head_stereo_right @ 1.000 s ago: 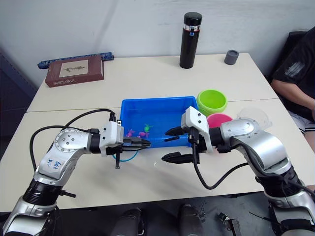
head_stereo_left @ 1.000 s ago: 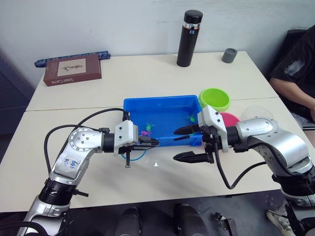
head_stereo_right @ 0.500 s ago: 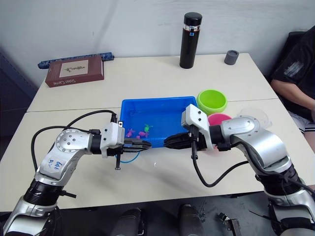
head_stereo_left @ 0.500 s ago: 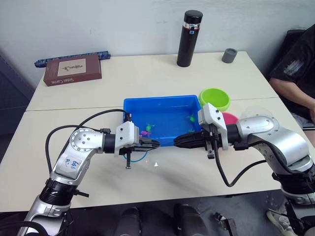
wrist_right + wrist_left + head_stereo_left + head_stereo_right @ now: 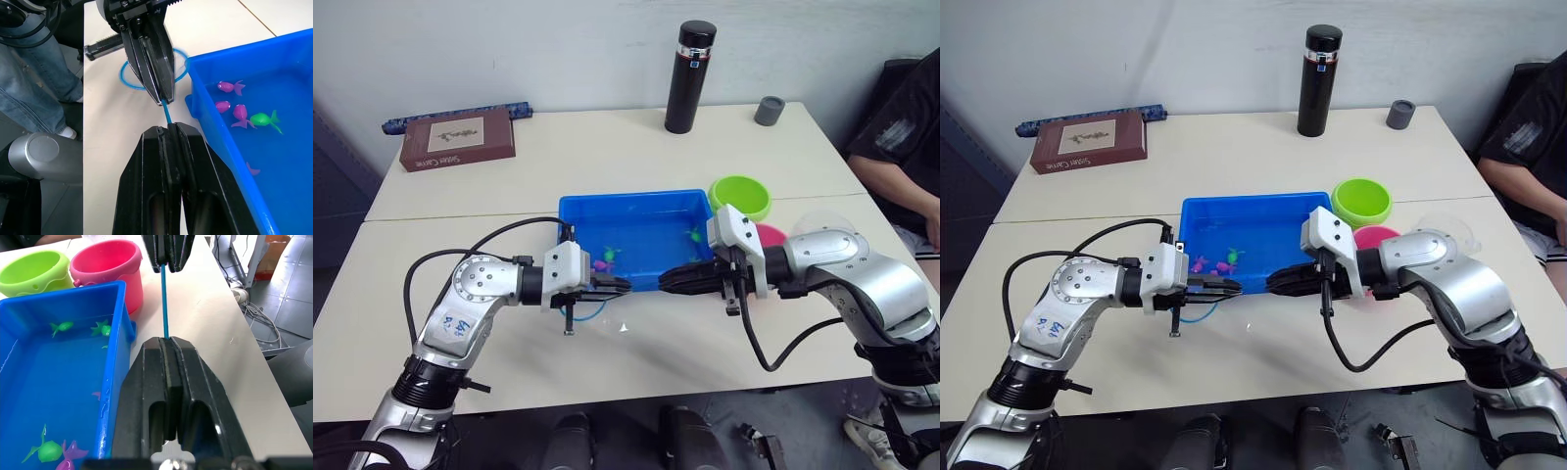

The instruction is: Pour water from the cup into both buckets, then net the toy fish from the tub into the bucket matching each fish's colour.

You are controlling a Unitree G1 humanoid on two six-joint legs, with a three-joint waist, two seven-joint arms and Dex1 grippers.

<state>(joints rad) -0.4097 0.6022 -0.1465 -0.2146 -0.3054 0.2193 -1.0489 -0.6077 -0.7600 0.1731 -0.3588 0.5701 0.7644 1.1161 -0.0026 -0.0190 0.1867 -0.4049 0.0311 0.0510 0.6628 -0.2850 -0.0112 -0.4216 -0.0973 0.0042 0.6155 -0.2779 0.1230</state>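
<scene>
Above the beige table (image 5: 636, 147), the net's blue handle (image 5: 167, 112) is pinched at both ends by the left gripper (image 5: 619, 286) and the right gripper (image 5: 672, 281). A second ago the right gripper was spread. The blue tub (image 5: 636, 208) sits mid-frame behind them, holding fish (image 5: 264, 119).

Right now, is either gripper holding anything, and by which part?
Both hold the small fishing net by its thin blue handle: the left gripper is shut on the end near the hoop, the right gripper on the far end, in front of the tub.
</scene>
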